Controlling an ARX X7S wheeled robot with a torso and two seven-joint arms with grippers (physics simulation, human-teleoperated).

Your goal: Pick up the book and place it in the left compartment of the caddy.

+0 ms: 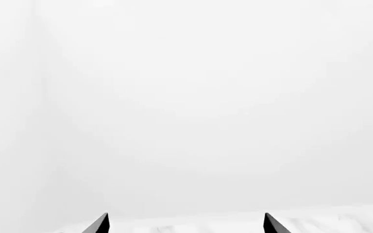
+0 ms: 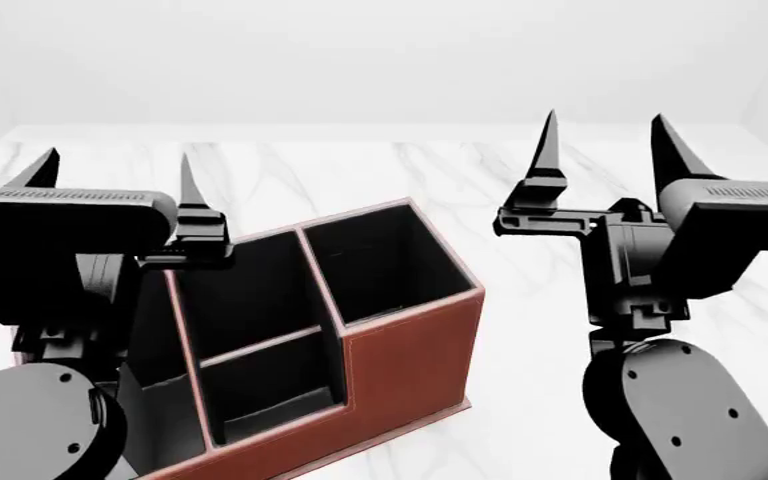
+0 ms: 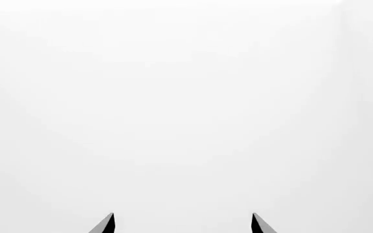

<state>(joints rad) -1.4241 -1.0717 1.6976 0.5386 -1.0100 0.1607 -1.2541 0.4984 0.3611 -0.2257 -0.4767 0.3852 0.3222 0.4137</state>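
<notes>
Nearest the head camera stand the two arms, raised and pointing away from the robot; the left pincer point(image 2: 117, 170) has its fingers apart with nothing between them, and the right pincer point(image 2: 607, 140) likewise stands spread and empty; each wrist view shows only two dark fingertips wide apart against blank white wall.

Between the arms, low on the white marbled table point(image 2: 518, 300), sits the caddy point(image 2: 411, 350), reddish-brown outside and black inside, turned at a slant; the left compartment point(image 2: 157, 400), the long narrow slot, lies under the left arm and is largely hidden by it, so I cannot tell whether anything is in it; the other slots look bare.

The book shows in no view, so which way it lies from either pincer, and how its long axis runs, cannot be told; it is probably out of frame or hidden behind an arm. Judging by position alone, the left arm is nearer the target slot, but finding the book comes first.

No brand, label or writing is legible anywhere; beyond the table there is only plain white wall.
</notes>
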